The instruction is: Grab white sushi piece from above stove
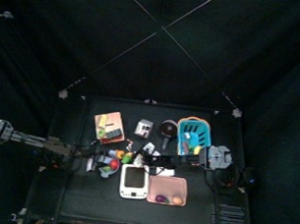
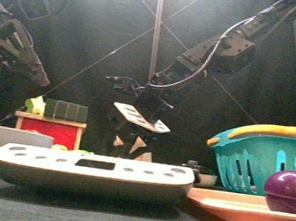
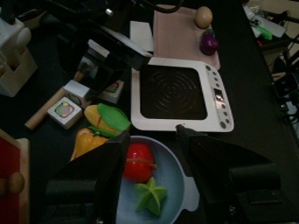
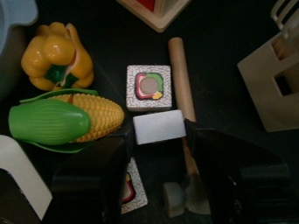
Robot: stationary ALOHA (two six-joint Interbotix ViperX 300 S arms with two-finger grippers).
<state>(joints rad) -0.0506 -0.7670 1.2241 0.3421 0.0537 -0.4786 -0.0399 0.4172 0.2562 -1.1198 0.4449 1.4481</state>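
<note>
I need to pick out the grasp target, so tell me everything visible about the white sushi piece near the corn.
The white sushi piece is a small, flat, white square block with a round inset on top showing red and green filling. It lies flat on the black table, top face up. The corn lies just beside it, a wooden stick runs along its other side, and a plain white block sits next to one edge. The right gripper hovers open nearby, not touching it.

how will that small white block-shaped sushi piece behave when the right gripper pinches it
The small white block-shaped sushi piece looks rigid with flat faces, so probably won't roll. Its smooth sides may slip. The wooden toy hammer and corn cob close by may get nudged.
</note>
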